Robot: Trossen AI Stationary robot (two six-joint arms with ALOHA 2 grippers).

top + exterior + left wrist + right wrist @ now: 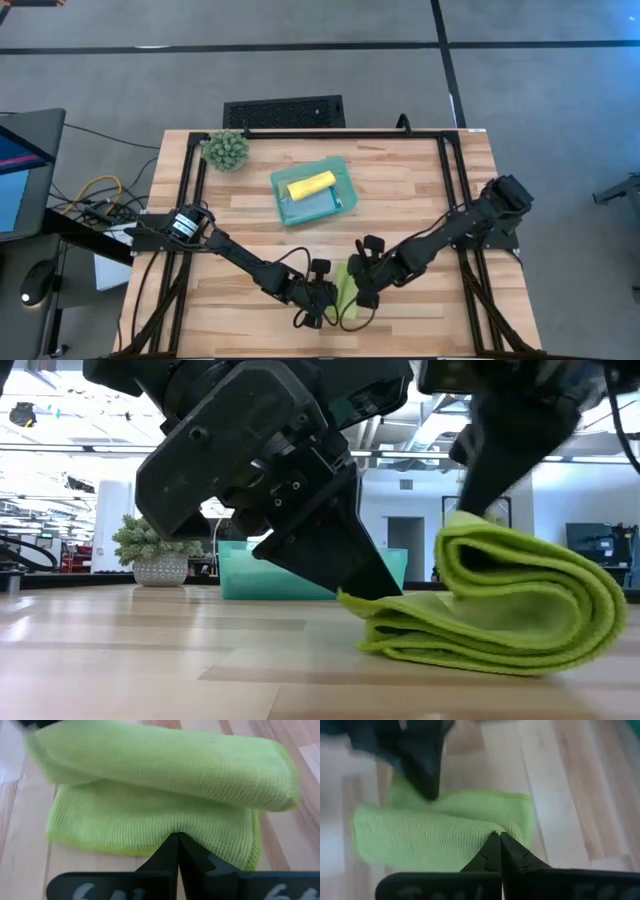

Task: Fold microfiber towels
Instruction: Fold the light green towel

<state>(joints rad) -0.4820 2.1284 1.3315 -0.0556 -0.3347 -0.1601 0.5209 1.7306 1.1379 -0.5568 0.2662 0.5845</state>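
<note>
Left gripper (375,592) is down at the wooden table (420,190), its dark fingers pinched together on the near edge of the lime green microfiber towel (500,610); the left wrist view shows the closed tips (177,840) biting a small pucker into the cloth's lower layer. Right gripper (498,837) is likewise clamped shut on the same lime green towel, gripping the raised upper fold from the opposite side.

Towel lies near the front edge of the table, between the two grippers, doubled over in several soft layers with a rounded fold on one side. Lower layers rest flat on the wood; upper flap is lifted at the right gripper's pinch point.

Teal plastic tray (343,172) sits toward the table's middle, well apart from the grippers. Inside it: a rolled yellow cloth (311,184) on top of a light blue cloth (318,206).

Spiky green plant ball (227,149) stands at the back left corner.
</note>
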